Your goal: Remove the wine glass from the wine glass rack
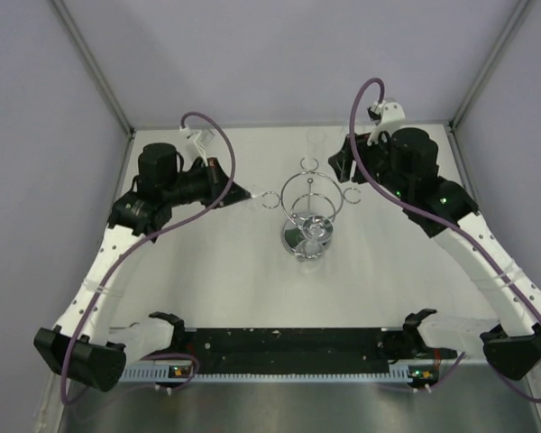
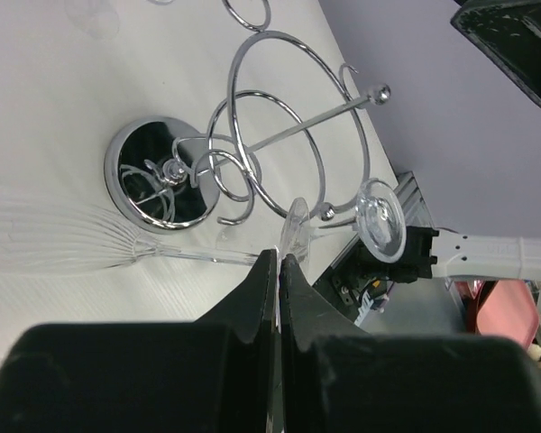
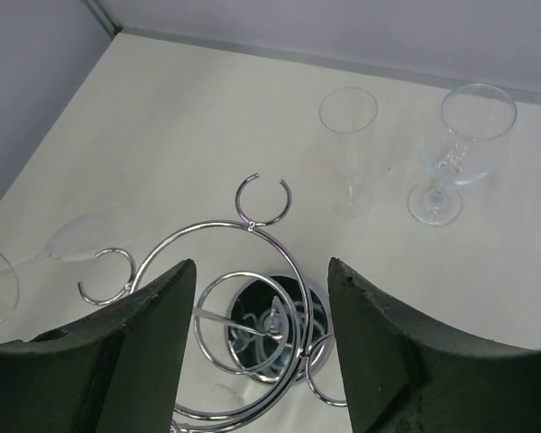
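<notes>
The wine glass (image 2: 198, 255) is clear and hangs upside down just left of the wine glass rack (image 1: 305, 242), outside its small left loop (image 3: 108, 275). Its bowl (image 2: 54, 239) points down toward the table. My left gripper (image 2: 279, 259) is shut on the rim of its foot (image 2: 298, 230). In the right wrist view the same glass shows at the left edge (image 3: 72, 239). The chrome rack (image 2: 135, 176) stands mid-table. My right gripper (image 3: 261, 264) hangs open above the rack's large hoop (image 3: 252, 225), touching nothing.
Two more clear glasses, a slim flute (image 3: 347, 149) and a rounder goblet (image 3: 455, 153), stand upright behind the rack near the back wall. Another glass foot (image 2: 381, 219) shows at the rack's near side. The arms' base rail (image 1: 279, 347) runs along the front edge.
</notes>
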{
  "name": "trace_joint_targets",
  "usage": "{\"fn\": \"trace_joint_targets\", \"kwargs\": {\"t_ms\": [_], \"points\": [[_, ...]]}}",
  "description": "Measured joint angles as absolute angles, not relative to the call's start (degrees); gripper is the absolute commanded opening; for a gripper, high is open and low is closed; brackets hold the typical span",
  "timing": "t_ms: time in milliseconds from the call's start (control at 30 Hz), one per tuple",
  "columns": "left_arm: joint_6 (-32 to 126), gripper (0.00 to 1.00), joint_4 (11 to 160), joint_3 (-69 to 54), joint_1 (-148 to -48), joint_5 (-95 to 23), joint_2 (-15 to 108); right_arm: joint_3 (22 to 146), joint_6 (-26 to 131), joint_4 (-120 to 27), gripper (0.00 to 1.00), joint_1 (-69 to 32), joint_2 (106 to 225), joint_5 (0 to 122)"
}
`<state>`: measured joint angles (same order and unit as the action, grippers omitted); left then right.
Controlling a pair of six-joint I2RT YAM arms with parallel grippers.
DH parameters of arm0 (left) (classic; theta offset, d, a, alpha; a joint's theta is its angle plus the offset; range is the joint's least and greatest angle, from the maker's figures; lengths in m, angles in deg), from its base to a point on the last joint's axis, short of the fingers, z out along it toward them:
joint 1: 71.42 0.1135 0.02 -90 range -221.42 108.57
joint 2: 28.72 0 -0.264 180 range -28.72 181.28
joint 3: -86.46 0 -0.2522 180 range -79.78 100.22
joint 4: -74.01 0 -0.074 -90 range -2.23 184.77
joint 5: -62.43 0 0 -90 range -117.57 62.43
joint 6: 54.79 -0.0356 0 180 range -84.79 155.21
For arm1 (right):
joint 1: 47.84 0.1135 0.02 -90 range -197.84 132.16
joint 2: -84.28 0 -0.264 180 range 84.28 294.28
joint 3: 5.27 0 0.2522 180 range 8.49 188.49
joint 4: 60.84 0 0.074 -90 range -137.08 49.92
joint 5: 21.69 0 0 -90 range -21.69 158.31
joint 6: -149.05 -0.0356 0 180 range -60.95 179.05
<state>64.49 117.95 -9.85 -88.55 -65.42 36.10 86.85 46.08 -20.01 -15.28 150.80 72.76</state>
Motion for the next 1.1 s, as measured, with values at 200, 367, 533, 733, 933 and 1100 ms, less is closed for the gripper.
{"fn": "trace_joint_targets", "kwargs": {"t_ms": [200, 367, 533, 733, 933, 1100], "points": [[62.7, 0.00, 119.4, -6.6, -88.5, -67.7, 31.2, 87.6, 44.3, -19.1, 0.62, -15.2, 149.4, 67.7], [62.6, 0.00, 117.8, -4.7, -88.5, -72.2, 26.4, 90.1, 41.8, -18.1, 0.62, -15.2, 148.4, 60.7], [62.3, 0.00, 114.1, -3.2, -88.5, -75.9, 22.7, 90.8, 36.1, -17.9, 0.62, -15.2, 145.9, 53.5], [62.3, 0.00, 104.3, -5.8, -88.5, -79.3, 19.3, 92.3, 24.1, -20.9, 0.60, -15.2, 145.5, 44.9], [61.5, 0.00, 95.7, -9.8, -88.5, -81.0, 16.6, 90.5, 11.1, -27.8, 0.58, -14.3, 145.7, 41.6], [59.0, 0.00, 91.7, -11.1, -88.5, -80.9, 16.0, 88.5, 3.4, -33.0, 0.59, -10.9, 147.4, 41.6]]}}
